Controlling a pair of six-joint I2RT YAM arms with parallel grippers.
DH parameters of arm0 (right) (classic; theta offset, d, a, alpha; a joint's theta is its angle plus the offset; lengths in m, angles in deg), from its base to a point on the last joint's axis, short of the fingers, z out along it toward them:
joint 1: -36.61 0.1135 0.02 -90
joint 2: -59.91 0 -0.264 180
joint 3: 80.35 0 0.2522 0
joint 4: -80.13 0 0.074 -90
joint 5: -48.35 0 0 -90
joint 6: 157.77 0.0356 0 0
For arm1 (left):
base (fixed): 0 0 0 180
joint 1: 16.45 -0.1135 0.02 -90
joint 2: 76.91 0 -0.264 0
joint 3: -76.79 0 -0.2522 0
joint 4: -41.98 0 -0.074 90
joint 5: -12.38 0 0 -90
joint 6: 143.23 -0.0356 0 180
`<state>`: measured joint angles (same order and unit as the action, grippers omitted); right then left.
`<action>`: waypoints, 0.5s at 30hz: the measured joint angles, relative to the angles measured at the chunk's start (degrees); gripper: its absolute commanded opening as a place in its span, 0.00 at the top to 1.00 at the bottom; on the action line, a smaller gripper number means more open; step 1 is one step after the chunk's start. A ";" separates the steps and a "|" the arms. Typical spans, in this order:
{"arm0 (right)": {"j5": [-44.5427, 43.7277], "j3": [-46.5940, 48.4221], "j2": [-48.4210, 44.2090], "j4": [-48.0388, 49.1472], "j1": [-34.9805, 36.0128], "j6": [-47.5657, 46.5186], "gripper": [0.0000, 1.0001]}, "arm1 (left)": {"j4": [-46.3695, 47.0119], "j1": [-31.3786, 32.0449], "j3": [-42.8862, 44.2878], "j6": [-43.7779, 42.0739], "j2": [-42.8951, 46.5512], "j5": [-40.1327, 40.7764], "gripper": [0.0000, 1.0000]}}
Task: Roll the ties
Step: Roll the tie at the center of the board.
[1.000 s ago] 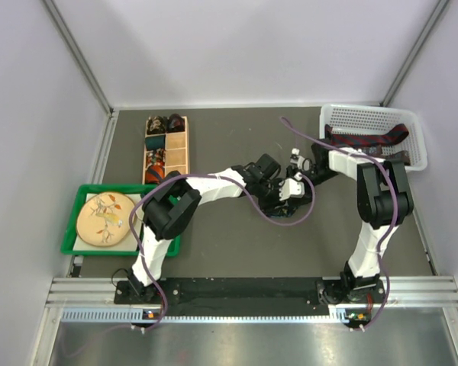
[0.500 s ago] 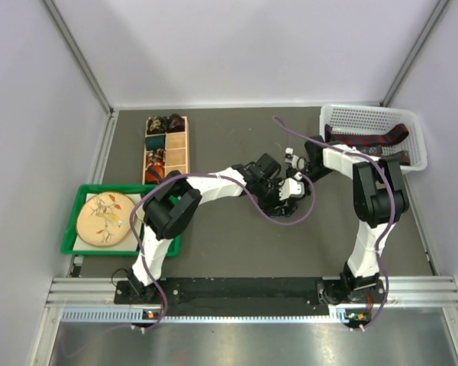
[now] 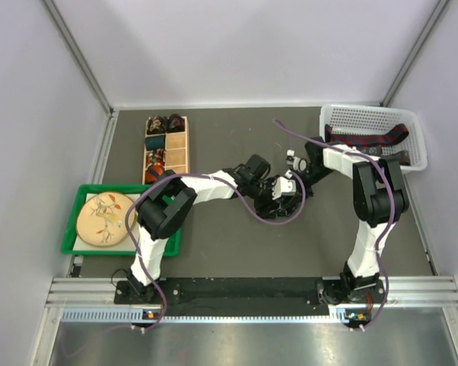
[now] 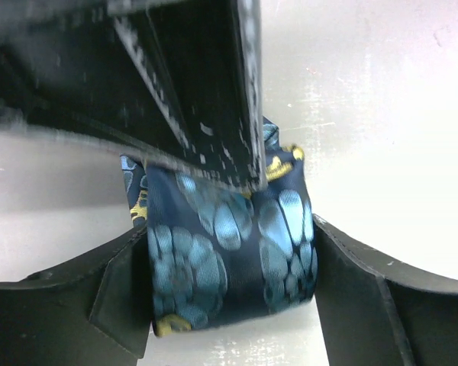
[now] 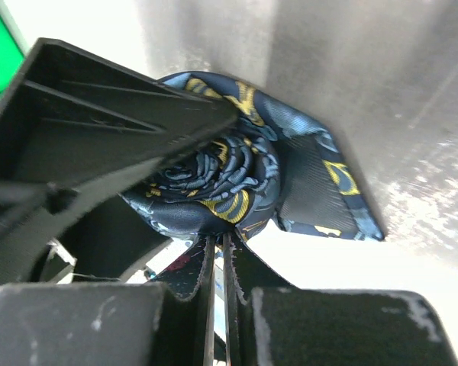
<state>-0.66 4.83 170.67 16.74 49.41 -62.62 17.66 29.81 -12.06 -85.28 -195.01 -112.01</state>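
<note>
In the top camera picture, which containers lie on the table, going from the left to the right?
The green tray, then the wooden box holding rolled ties, then the white basket.

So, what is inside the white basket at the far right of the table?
The white basket holds a dark red patterned tie lying across it. The right arm covers its near left corner, so anything there is hidden.

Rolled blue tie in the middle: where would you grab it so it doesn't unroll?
Grab the rolled tie across its rounded outer wrap, from both sides, the way the left claw straddles it. The right wrist view shows a spiral end and a loose flap; squeezing the wrap should press the layers together.
</note>
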 measured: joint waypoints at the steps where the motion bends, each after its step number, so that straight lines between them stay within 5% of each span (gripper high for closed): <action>1: -0.28 0.00 0.00 -0.09 -0.13 0.02 1.00 | 0.85 -0.24 -0.79 0.22 0.31 -0.66 0.25; 9: -1.70 0.00 0.00 -0.07 -0.61 0.50 1.00 | 5.25 -0.92 -2.95 3.37 0.96 -2.69 0.37; 15: -2.47 0.02 0.04 0.15 -0.94 0.57 0.97 | 5.90 -0.83 -2.14 5.68 0.39 -1.92 0.77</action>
<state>-3.13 4.85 170.71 16.89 48.47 -62.05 23.56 28.98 -14.20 -79.60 -194.62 -113.93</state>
